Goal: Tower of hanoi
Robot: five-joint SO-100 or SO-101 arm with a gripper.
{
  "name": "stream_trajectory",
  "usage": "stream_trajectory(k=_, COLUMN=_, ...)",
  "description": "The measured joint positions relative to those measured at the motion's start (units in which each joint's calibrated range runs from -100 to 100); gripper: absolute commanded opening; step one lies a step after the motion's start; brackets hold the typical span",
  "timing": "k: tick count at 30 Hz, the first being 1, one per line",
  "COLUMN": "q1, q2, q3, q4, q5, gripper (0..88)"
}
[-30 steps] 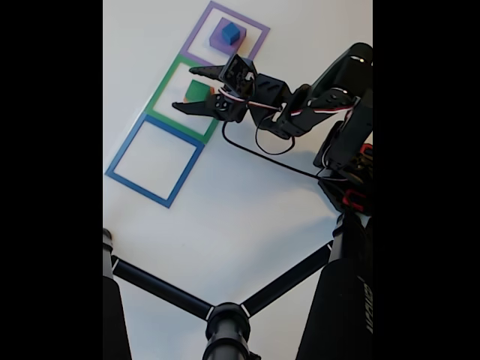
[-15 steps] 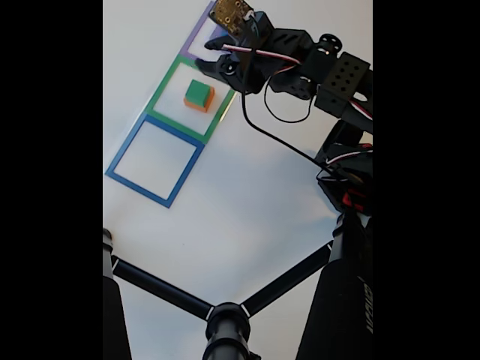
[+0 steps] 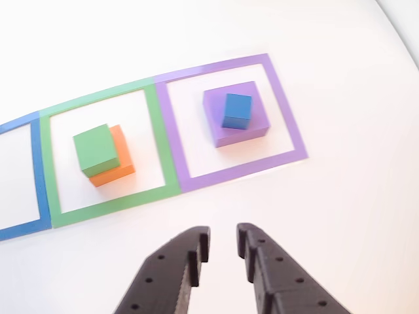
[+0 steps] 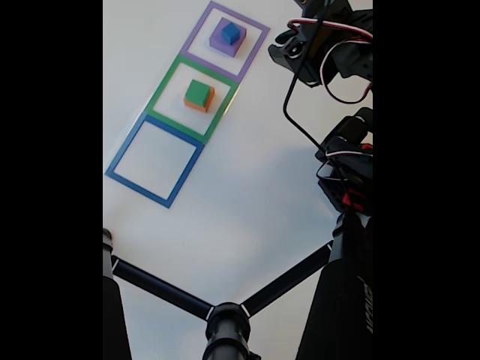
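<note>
The tower of hanoi stands as two short stacks on a white surface (image 3: 340, 196). In the other view, the blue cube (image 3: 236, 110) sits on top of the flat purple block (image 3: 256, 124), roughly centred on it and turned slightly askew. This pair lies inside the purple tape outline (image 3: 287, 124), at about one o'clock from the middle of that view. The green block (image 3: 95, 150) rests on the orange block (image 3: 122, 163), shifted toward ten o'clock so that a strip of orange shows along its right and lower sides. This pair lies inside the green tape outline (image 3: 154, 137), just beside the purple one, at about nine o'clock from it. The two outlines share a border. A part of the blue tape outline (image 3: 39, 176) shows at the left edge, touching the green outline.

In the fixed view the three outlines run in a slanted row: purple outline (image 4: 256, 41) at the top, green outline (image 4: 163, 86) in the middle, blue outline (image 4: 124, 154) at the seven o'clock end. The blue cube (image 4: 231, 32) and the green block (image 4: 197, 93) are seen on their stacks.

The jaws (image 3: 223, 247) enter the other view from six o'clock, above bare surface, well apart from both stacks. They are parted by a narrow gap and hold nothing. In the fixed view the arm (image 4: 330, 45) is at two o'clock, with a black cable (image 4: 296, 112) hanging from it.
</note>
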Motion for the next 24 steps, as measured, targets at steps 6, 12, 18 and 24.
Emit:
stream_trajectory(k=6, q1=9.7, q2=-3.4, q3=-6.1, q4=6.6, q5=0.0, gripper=0.0)
stream_trajectory(k=12, q1=14.9, q2=-4.6, q3=-6.9, q4=6.9, q5=0.0, gripper=4.2)
stream_trajectory(k=18, q1=16.0, q2=-4.6, q3=0.7, q4=0.6, q5=-0.4, gripper=22.3)
stream_trajectory(k=24, q1=15.9, q2=-3.9, q3=21.5, q4=-21.8, q5=-0.5, gripper=29.9)
